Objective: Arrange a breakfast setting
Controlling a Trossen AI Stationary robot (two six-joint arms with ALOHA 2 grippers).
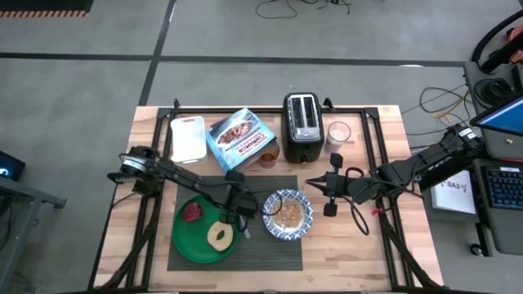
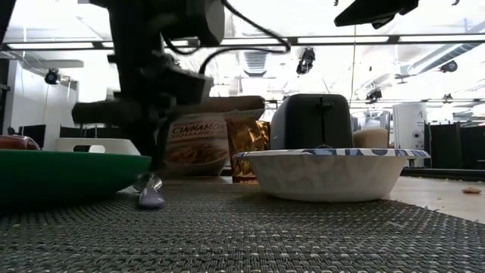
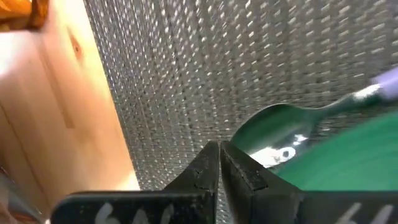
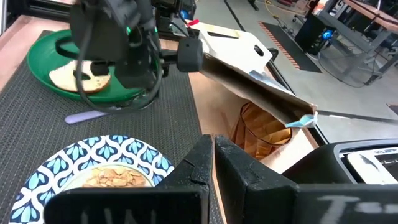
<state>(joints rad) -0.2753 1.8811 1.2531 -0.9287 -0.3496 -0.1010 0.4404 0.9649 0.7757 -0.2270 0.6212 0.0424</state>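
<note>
Nearly set: dark grey ribbed placemat (image 1: pixel 282 249) carrying large round green plate (image 1: pixel 186 238) with bagel (image 1: pixel 219 236) and red fruit (image 1: pixel 193 212), plus cereal-filled blue-and-white patterned bowl (image 1: pixel 287 215). Metal spoon (image 4: pixel 86 116) lying between them. Left pincer (image 1: pixel 243 214) closed, empty, just above; right pincer (image 1: pixel 330 193) closed, waiting beside bowl.

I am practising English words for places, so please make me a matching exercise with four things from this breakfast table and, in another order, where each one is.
Things:
1. bagel
2. cereal
3. spoon
4. toaster

Places:
A. in the blue-and-white bowl
B. on the bare wood beyond the placemat
C. on the green plate, near the red fruit
D. on the placemat, between plate and bowl

Pairs: 1-C, 2-A, 3-D, 4-B
</note>
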